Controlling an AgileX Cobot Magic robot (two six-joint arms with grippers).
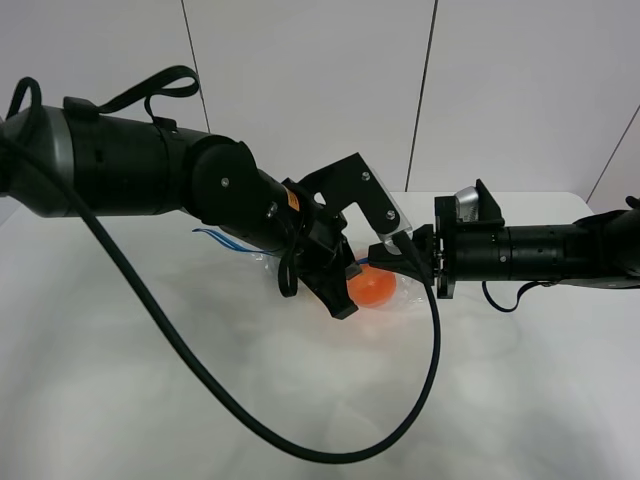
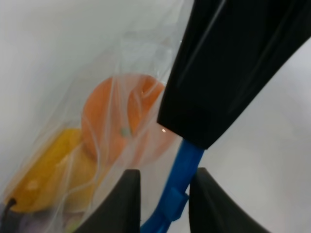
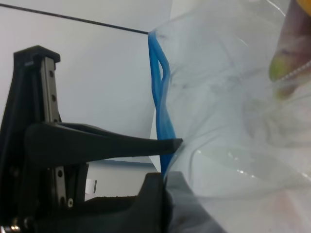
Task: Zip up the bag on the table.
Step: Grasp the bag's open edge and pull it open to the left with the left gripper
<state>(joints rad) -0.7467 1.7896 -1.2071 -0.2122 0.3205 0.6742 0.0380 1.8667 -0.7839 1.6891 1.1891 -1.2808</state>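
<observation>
Left arm [image 1: 130,165]: comes in from the left edge and angles down toward the middle of the table [image 1: 150,400]. There is a small orange label near its wrist, too small to read. No other writing is readable. A black cable [image 1: 180,350] loops under it across the tabletop.

Left gripper [image 2: 165,194]: jaws partly apart, straddling the blue zipper strip [image 2: 187,160]. A gap shows on one side, so there is no grip on the strip.

The bag [image 3: 233,97]: lies on the table right under and between the two grippers, clear and crinkly. An orange [image 2: 116,121] sits inside just ahead of the left gripper's fingers [image 2: 121,204], with a yellow pear [image 2: 48,174] beside it. Whether any finger touches the plastic, can't tell.

Right gripper [image 3: 170,160]: clamped tight on the bag's edge at the zipper strip, just ahead of the left gripper along the strip. One of its black fingers overhangs the strip in the left wrist view.

Right arm [image 1: 540,252]: reaches in level from the right edge and points at the left gripper, the tips close together over the orange.
</observation>
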